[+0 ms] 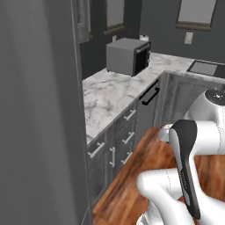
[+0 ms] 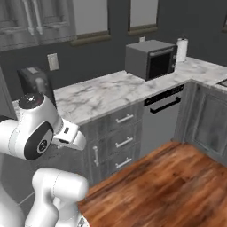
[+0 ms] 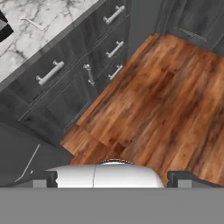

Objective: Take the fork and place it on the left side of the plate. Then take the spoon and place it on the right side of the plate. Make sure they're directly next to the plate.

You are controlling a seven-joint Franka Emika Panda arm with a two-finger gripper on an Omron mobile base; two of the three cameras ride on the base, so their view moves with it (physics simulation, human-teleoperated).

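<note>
White arm (image 1: pixel 189 167) folded close over its base, hand pointing downward, jaws spread wide, holding nothing

The surface (image 2: pixel 111 91) looks like polished white marble with grey veins, smooth. Below it, the cabinet fronts (image 3: pixel 65 87) are matt dark grey wood grain with brushed metal handles (image 3: pixel 49 72). The floor (image 3: pixel 166 96) beneath the tool is glossy reddish-brown wood plank. The microwave (image 2: pixel 148 58) has a dull grey metal casing.

thin pale utensil (image 3: pixel 30 22), lying flat on marble counter (image 3: pixel 57 19), type unclear
</note>
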